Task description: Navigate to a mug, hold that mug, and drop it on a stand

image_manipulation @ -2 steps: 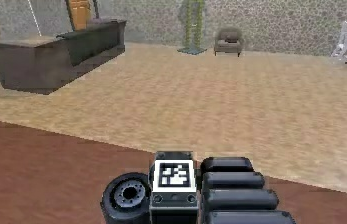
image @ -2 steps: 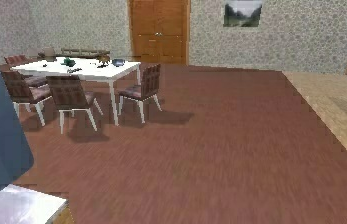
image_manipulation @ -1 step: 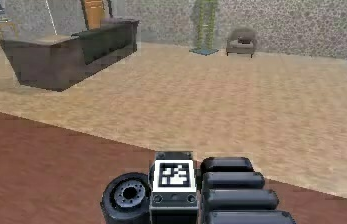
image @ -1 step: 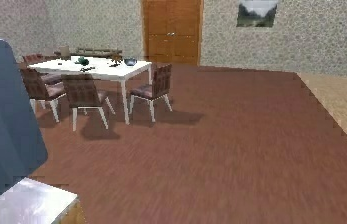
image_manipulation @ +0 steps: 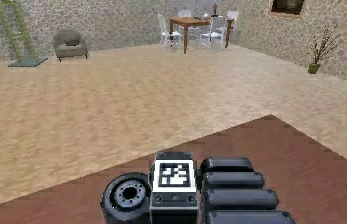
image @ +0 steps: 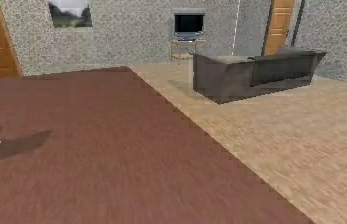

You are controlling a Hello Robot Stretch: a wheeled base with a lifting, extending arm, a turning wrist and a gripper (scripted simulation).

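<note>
Step in hand: the first one, finding the mug; I judge the drive is not yet aimed at any target.
Mug: I cannot tell where it stands.
Pincer: the gripper's dark round body (image_manipulation: 129, 197) sits at 6 o'clock in the arm side view, just left of the white square with black marks (image_manipulation: 173, 175), above the flat reddish-brown rug (image_manipulation: 281, 165). I cannot tell whether its fingers are spread or pressed together, nor whether it holds anything.
Likely search spot: the brown wooden dining table (image_manipulation: 189, 22) among white chairs (image_manipulation: 167, 30), at 12 o'clock in the arm side view, well apart from the robot.
Drop candidate: the small pale stand (image: 184, 46) under the dark flat television (image: 189, 22), at 12 o'clock in the forward view, beyond the boxy dark grey sofa (image: 251, 70) at 1 o'clock.
Next move calls for: turning the base toward the tabletops and closing in until small things can be named.
Containers: a small green pot (image_manipulation: 313, 68) at 2 o'clock in the arm side view, holding a thin twiggy plant (image_manipulation: 323, 42).
</note>
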